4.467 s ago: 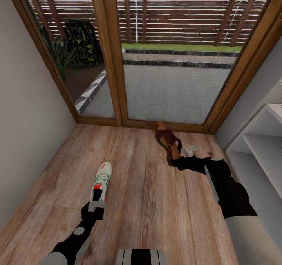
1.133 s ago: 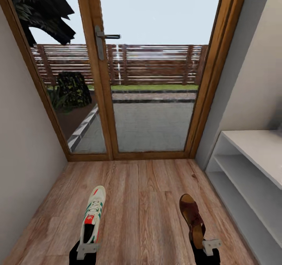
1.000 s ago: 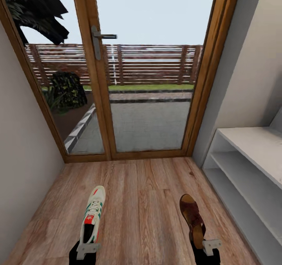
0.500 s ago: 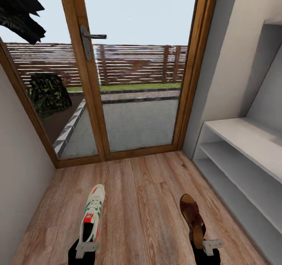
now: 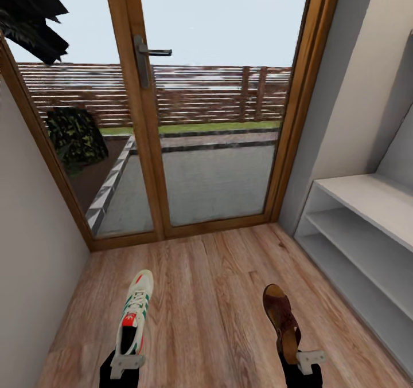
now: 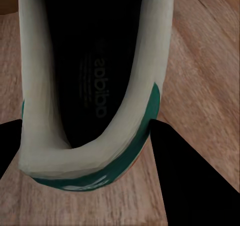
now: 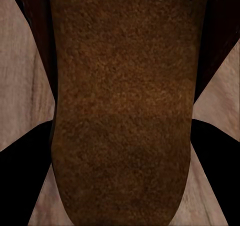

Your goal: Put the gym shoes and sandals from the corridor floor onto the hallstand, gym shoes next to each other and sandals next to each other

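A white gym shoe [image 5: 135, 314] with green stripes and a red tongue hangs above the corridor floor [image 5: 212, 285], toe pointing to the door. My left gripper [image 5: 126, 363] is shut on its heel; in the left wrist view the heel collar [image 6: 95, 161] sits between the black fingers [image 6: 192, 186]. A reddish-brown sandal [image 5: 281, 319] is held the same way, with my right gripper [image 5: 307, 360] shut on its heel end. Its insole [image 7: 122, 106] shows close up in the right wrist view. The hallstand [image 5: 367, 202] stands at the right. The second shoe and sandal are out of view.
A wood-framed glass door [image 5: 152, 141] with a handle [image 5: 150, 53] closes the corridor ahead. A plain wall [image 5: 28, 250] runs along the left. The hallstand's two open tiers [image 5: 358, 250] face the floor.
Since 4.5 s ago both shoes have been lifted off the floor. The camera has risen and swung, showing more of the door and hallstand; the held shoes now sit lower in view.
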